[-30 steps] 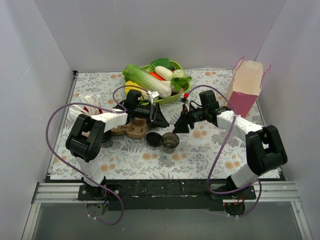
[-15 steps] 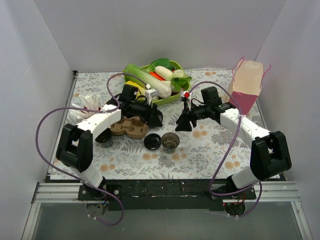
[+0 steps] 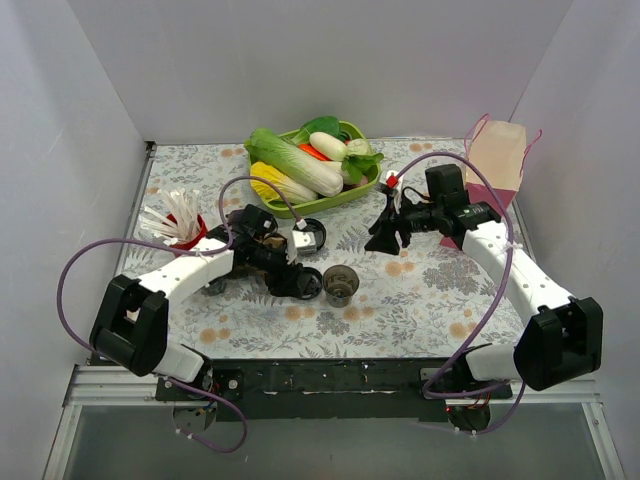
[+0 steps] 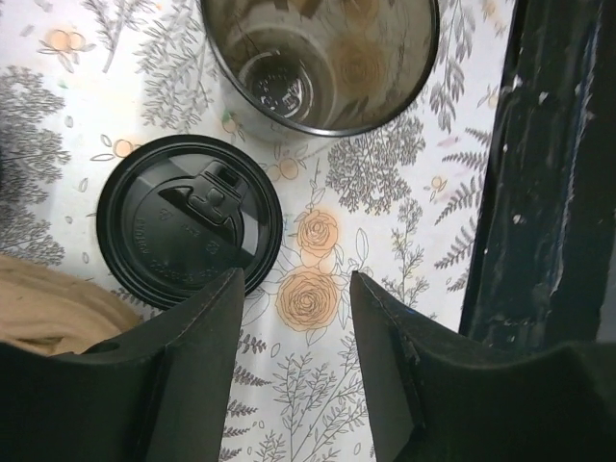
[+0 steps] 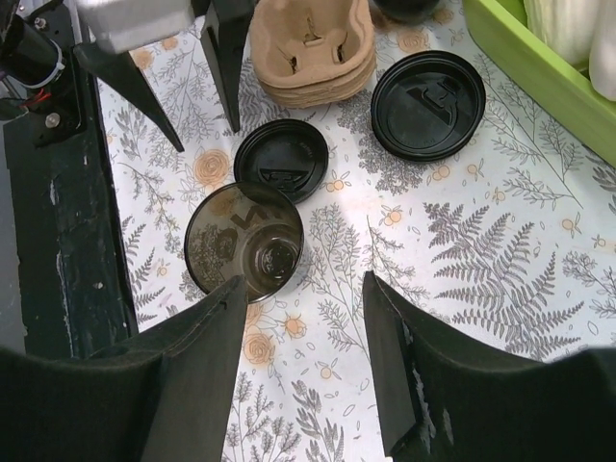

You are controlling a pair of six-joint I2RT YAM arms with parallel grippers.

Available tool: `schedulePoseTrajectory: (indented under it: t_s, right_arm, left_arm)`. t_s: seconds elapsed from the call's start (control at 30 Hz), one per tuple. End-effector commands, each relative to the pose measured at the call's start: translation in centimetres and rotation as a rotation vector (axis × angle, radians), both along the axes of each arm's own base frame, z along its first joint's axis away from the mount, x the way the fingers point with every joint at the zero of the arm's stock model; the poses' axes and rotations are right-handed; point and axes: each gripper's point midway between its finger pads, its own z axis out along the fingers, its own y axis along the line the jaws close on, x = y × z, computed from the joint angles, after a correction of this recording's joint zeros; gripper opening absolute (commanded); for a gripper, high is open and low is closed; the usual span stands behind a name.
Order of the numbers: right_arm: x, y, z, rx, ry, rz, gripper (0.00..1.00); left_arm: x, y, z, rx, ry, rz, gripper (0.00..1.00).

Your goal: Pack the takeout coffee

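The takeout coffee cup (image 3: 340, 285), dark and translucent, stands upright without a lid in the middle of the table; it also shows as the cup (image 4: 318, 58) and the cup (image 5: 243, 241). A round black lid (image 4: 189, 233) lies flat just left of it, also seen as the lid (image 5: 281, 160). My left gripper (image 3: 300, 281) hovers low at that lid, open with nothing between its fingers (image 4: 183, 375). A second black lid (image 3: 310, 233) lies farther back. My right gripper (image 3: 385, 236) hangs open to the back right of the cup, holding nothing.
The brown cardboard carrier (image 5: 313, 48) sits left of the lids, partly under my left arm. A red cup of white straws (image 3: 180, 222) stands at far left. A green basket (image 3: 365, 187) of vegetables is at the back, a pink bag (image 3: 490, 175) at back right.
My left gripper swung from right of the carrier forward to the lid beside the cup, uncovering the second lid. My right gripper drew back to the right, away from the cup.
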Motion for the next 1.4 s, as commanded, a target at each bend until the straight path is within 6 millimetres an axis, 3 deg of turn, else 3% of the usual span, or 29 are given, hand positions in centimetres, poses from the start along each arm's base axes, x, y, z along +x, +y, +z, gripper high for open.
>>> schedulePoseTrajectory:
  t_s: [0.0,0.33,0.6,1.0,1.2,1.33,1.37]
  right_arm:
    - [0.0,-0.7,2.1,-0.006,-0.062,-0.023,0.59]
    - [-0.5,-1.8,1.6,-0.01,-0.053,-0.061,0.59]
    - [0.0,-2.0,1.4,-0.009,-0.044,-0.081,0.59]
    - [0.6,-2.0,1.0,-0.007,-0.018,-0.103,0.6]
    - [0.9,-2.1,1.2,-0.004,-0.02,-0.114,0.6]
    - [0.8,-2.1,1.4,-0.006,-0.025,-0.106,0.6]
    - [0.7,-2.1,1.4,-0.005,-0.027,-0.098,0.6]
  left_arm:
    - [-0.1,-0.2,-1.3,0.036,-0.131,-0.111,0.47]
    - [-0.9,-0.8,-4.6,0.073,-0.163,-0.198,0.47]
    - [0.3,-1.1,-6.2,0.105,-0.233,-0.185,0.46]
    - [-0.1,-0.4,-7.8,0.13,-0.263,-0.2,0.29]
    - [-0.2,-0.7,-6.9,0.112,-0.257,-0.185,0.15]
    - [-0.6,-0.7,-4.8,0.102,-0.221,-0.158,0.0]
    - [-0.4,-1.0,-3.4,0.085,-0.218,-0.137,0.0]
